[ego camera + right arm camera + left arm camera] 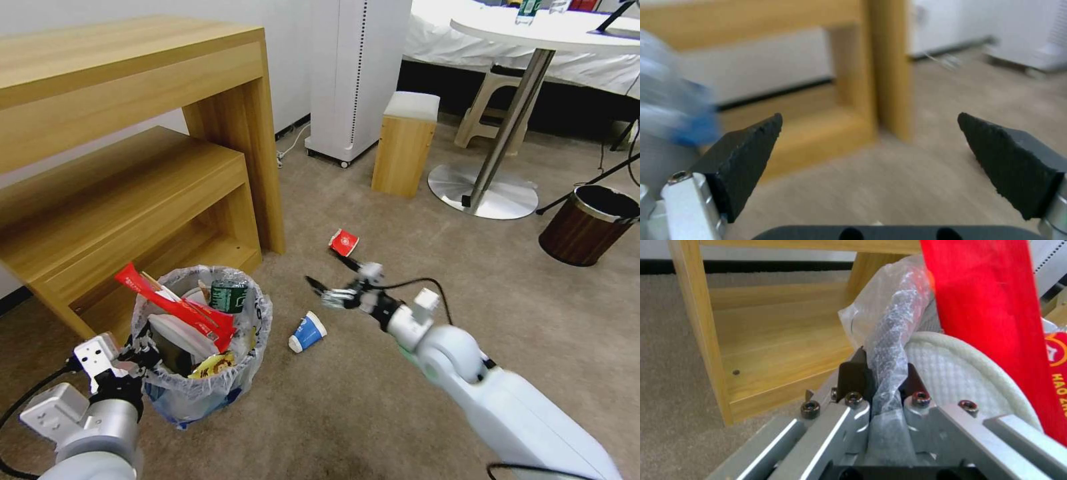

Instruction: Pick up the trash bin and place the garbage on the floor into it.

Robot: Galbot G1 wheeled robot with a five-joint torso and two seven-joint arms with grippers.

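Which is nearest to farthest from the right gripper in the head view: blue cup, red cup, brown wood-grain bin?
From the right gripper:
1. Red cup, just beyond it on the carpet.
2. Blue cup, nearer the robot, beside the trash bin.
3. Brown wood-grain bin, far right.

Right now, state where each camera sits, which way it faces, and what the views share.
Head: high, looking down at the floor; both arms, blue paper cup, red paper cup.
Left wrist: along the left gripper, clamped on the trash bin bag rim.
Right wrist: past the open right gripper, toward the wooden shelf.
Shared: trash bin, shelf, floor.
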